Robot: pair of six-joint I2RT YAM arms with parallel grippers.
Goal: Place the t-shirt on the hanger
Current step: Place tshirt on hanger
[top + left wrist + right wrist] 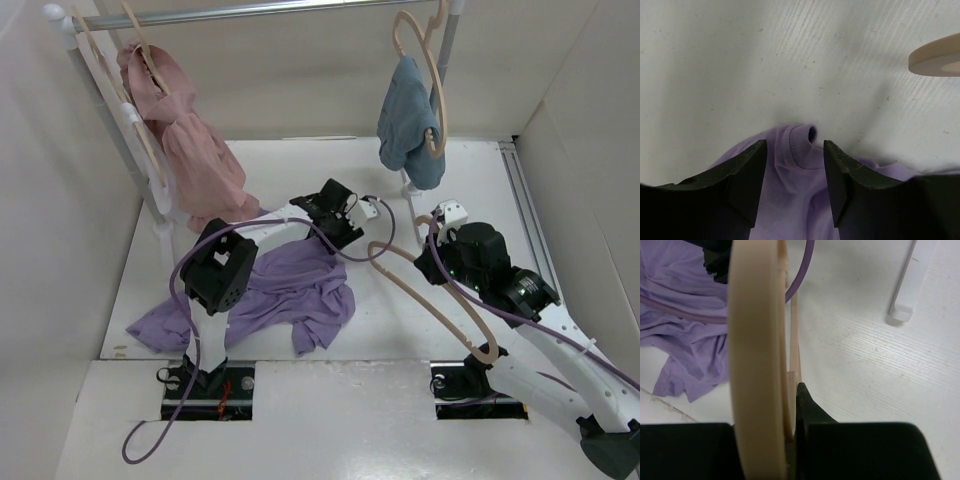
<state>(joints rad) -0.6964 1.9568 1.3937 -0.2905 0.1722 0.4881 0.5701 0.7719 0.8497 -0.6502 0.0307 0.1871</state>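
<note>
The lavender t-shirt lies crumpled on the white table in front of the left arm. My left gripper hovers low over the shirt's far edge. In the left wrist view its jaws stand apart, with the ribbed collar and loose fabric lying between the fingers, unpinched. My right gripper is shut on the pale tan hanger, held above the table to the right of the shirt. The hanger fills the right wrist view, clamped against one black finger; the other finger is partly hidden. A hanger tip shows at the left wrist view's upper right.
A clothes rack spans the back, with a dusty-pink garment hung at left and a light-blue garment at right. The rack's white foot stands on the table. White walls enclose the table. A purple cable loops over the shirt.
</note>
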